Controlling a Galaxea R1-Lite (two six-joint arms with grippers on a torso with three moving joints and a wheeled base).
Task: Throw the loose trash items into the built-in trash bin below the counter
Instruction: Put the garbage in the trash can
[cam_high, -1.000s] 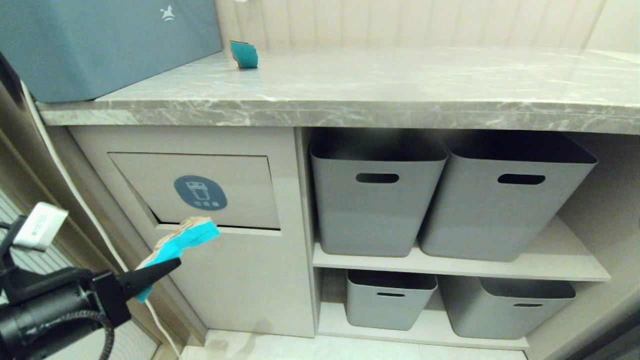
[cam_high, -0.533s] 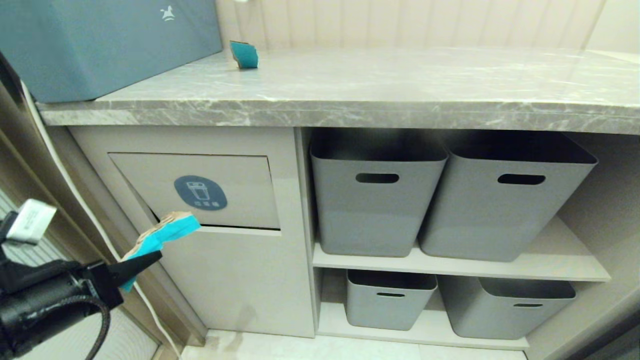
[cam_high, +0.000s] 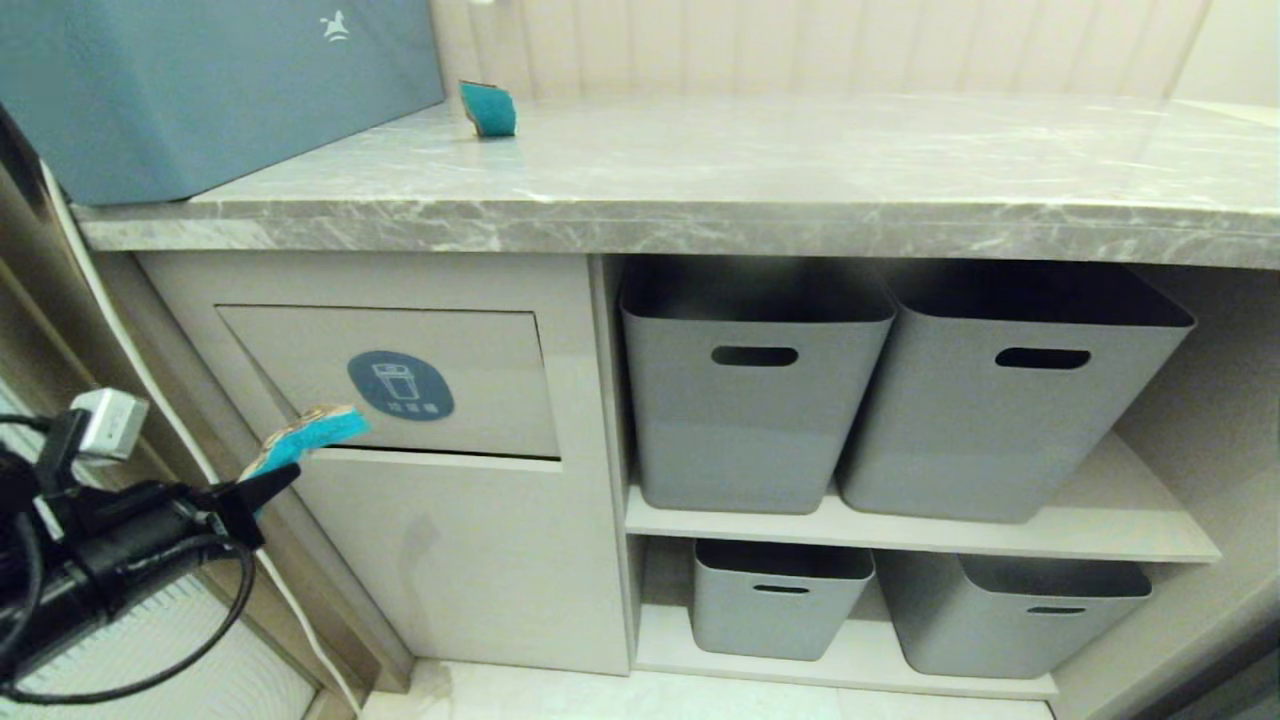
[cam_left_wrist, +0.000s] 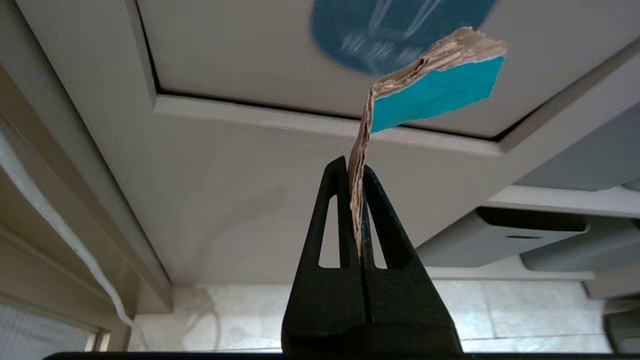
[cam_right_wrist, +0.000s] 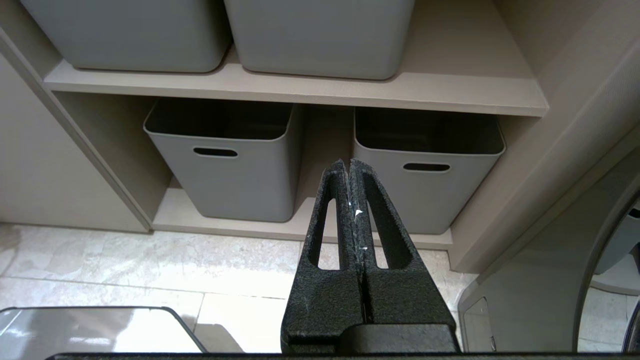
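Note:
My left gripper (cam_high: 272, 482) (cam_left_wrist: 356, 167) is shut on a torn piece of teal-faced cardboard (cam_high: 305, 437) (cam_left_wrist: 435, 87). It holds the scrap up in front of the lower left corner of the built-in trash bin's flap (cam_high: 400, 380) (cam_left_wrist: 240, 55), just left of the round blue sticker (cam_high: 400, 385). The flap looks closed. A second teal cardboard scrap (cam_high: 488, 108) stands on the grey marble counter (cam_high: 750, 180) at the back left. My right gripper (cam_right_wrist: 349, 167) is shut and empty, hanging low in front of the lower shelf; it is outside the head view.
A big blue-teal box (cam_high: 200, 90) sits on the counter's left end. Grey tubs (cam_high: 750, 390) (cam_high: 1010, 400) fill the upper shelf and two smaller ones (cam_high: 775, 595) (cam_right_wrist: 220, 160) the lower. A white cable (cam_high: 120, 330) runs down the left wall.
My left gripper has moved left and down with the cardboard scrap, whose tip now rests nearer the flap's lower left corner. The right arm is still.

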